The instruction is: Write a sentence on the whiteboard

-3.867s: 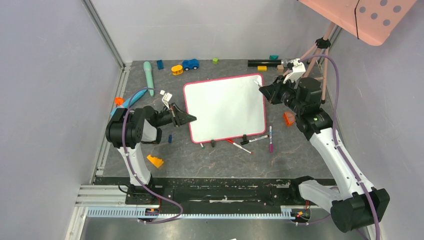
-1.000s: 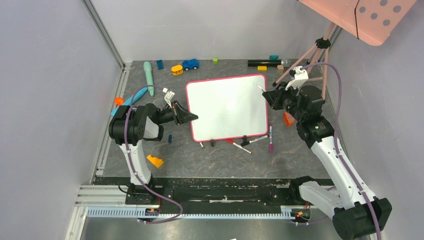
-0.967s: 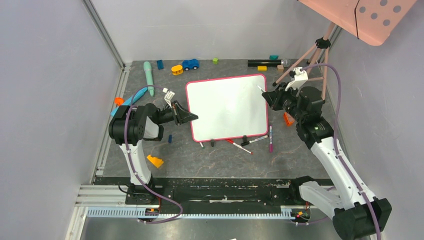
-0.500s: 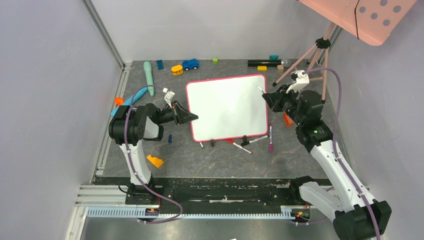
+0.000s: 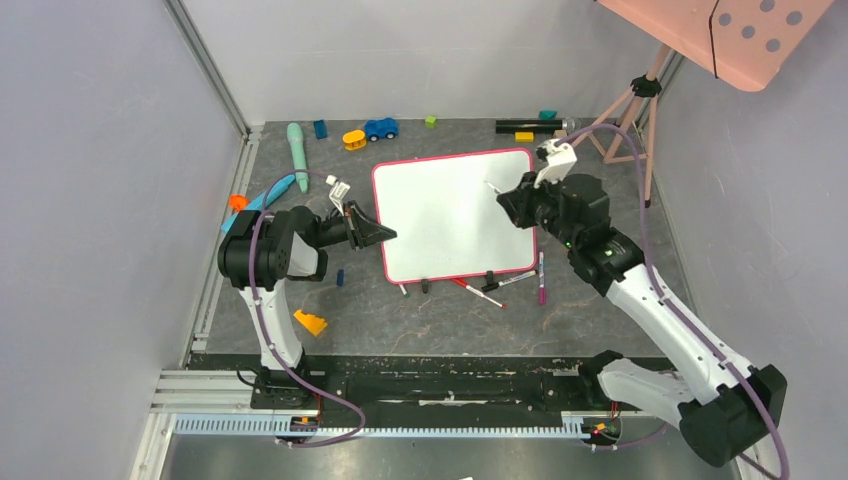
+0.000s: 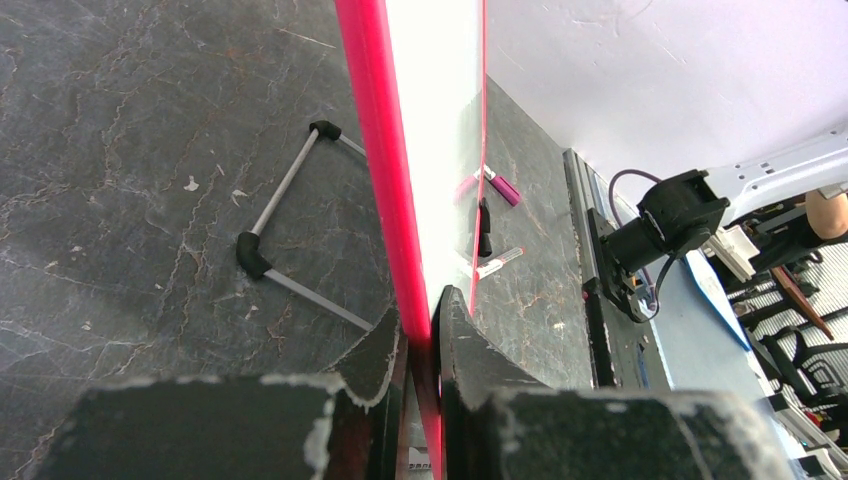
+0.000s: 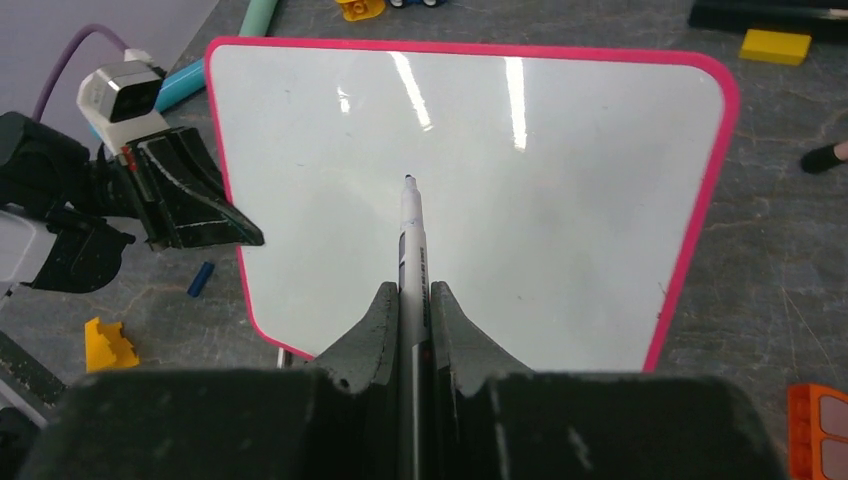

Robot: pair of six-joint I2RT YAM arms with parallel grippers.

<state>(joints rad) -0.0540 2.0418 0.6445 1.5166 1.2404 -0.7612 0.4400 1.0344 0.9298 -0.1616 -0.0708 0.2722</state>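
Swinging in from beyond the board's edge, the right gripper [image 7: 410, 293], clamped on a marker [image 7: 411, 225], now holds the tip over the still-blank whiteboard [image 7: 560, 190] straight ahead of it, while the left gripper [image 6: 421, 322] pinches the frame, so writing looks ready to start.

There is one whiteboard [image 5: 455, 215] with two black clip feet [image 5: 425, 286], and two pincers, the left pincer [image 6: 423, 315] and the right pincer [image 7: 412, 292]. Five markers can be told: one held marker [image 7: 411, 235], plus a purple marker [image 5: 541, 278], a red-tipped marker [image 5: 480, 292] and two white markers [image 5: 512, 278] on the bench [image 5: 420, 330]. Farther back lie one teal cylinder [image 5: 296, 143], one blue toy car [image 5: 380, 128], one yellow toy [image 5: 354, 139], one yellow brick [image 5: 524, 136], one green cube [image 5: 430, 121] and one black bar [image 5: 530, 126].
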